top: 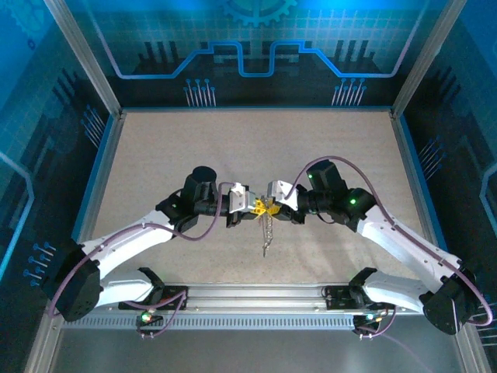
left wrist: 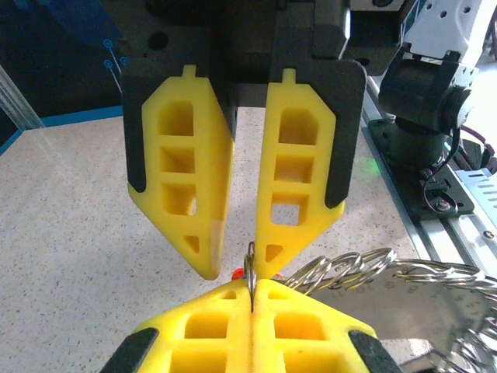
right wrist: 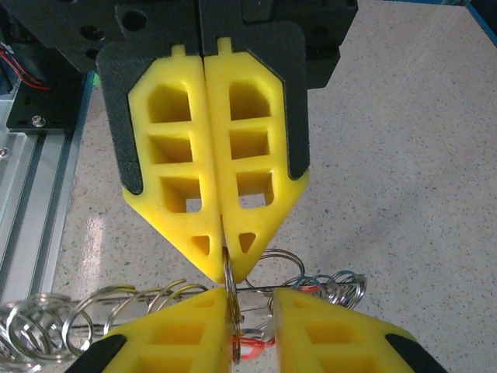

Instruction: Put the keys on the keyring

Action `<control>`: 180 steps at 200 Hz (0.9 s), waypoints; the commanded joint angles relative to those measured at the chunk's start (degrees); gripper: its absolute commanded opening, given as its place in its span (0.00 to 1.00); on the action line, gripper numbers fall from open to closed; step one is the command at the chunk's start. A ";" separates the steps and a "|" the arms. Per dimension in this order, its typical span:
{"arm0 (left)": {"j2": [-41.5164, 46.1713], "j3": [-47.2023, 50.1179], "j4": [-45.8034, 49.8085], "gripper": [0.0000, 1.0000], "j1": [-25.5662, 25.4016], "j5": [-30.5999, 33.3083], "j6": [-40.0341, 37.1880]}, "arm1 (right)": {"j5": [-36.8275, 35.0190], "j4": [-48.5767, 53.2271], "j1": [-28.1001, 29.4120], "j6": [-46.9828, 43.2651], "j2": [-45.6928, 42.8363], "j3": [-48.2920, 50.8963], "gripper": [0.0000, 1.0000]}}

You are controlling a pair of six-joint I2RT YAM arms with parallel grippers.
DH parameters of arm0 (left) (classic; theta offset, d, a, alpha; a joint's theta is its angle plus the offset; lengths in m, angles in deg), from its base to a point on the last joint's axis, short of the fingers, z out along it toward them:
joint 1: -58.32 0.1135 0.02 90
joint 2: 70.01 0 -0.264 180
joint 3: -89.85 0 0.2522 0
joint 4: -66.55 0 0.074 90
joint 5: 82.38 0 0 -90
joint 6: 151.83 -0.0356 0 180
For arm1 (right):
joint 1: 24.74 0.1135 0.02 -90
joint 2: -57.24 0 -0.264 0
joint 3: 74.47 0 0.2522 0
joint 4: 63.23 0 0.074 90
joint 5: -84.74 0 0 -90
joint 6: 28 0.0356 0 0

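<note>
Pinches the keyring [left wrist: 345, 270] with the left gripper, tips pressed together, and holds the right gripper parted, tips just beside that ring.

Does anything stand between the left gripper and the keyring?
Nothing visible does. The left gripper is shut on the keyring, and the ring's wire lies between the open fingers of the right gripper.

Robot lab: aluminium-framed enclosure [top: 85, 58]

The keyring [left wrist: 251, 272] is glossy silver metal, the right pincer [right wrist: 226, 273] matt yellow plastic
</note>
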 commanded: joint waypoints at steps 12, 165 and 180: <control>2.75 1.01 -7.41 0.00 -0.13 -2.38 2.71 | 1.55 0.65 -2.41 0.39 -1.79 -0.79 0.19; 0.92 6.54 -29.72 0.00 -0.11 -3.14 11.58 | 7.38 -3.59 -2.87 2.81 -1.96 1.73 0.21; 1.43 7.06 -30.22 0.00 -0.01 -2.61 11.82 | 5.04 -4.35 -3.30 3.23 -3.52 2.21 0.23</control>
